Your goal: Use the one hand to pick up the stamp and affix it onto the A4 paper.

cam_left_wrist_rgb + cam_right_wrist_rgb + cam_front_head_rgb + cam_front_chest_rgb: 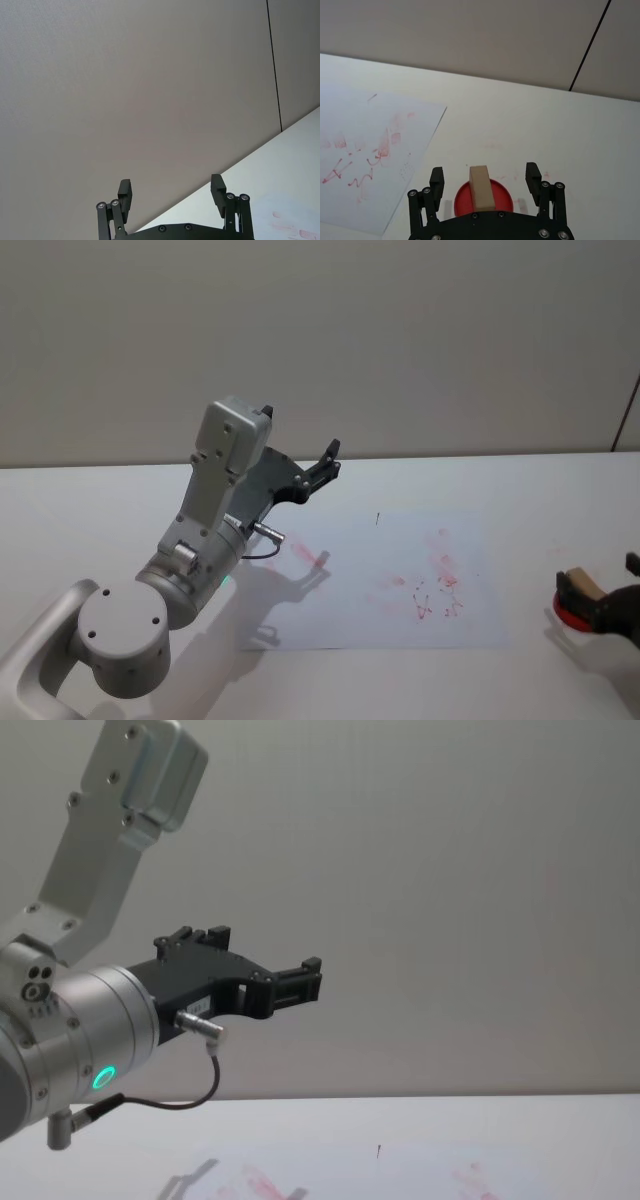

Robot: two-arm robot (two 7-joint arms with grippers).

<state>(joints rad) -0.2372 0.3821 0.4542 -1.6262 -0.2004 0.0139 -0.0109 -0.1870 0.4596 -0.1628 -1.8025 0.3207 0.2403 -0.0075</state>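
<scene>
The stamp, a small wood-coloured block, stands upright on a round red ink pad. My right gripper is open, one finger on each side of the stamp with a gap to both. In the head view the stamp and right gripper sit at the table's right edge. The A4 paper, white with red ink smudges and a tiny black mark, lies flat mid-table, to the left of the pad; its corner also shows. My left gripper is raised over the paper's far left corner, open and holding nothing.
The table is white, with faint red marks around the ink pad. A plain wall stands behind its far edge. The left arm's silver wrist with a green ring light hangs high above the table's left half.
</scene>
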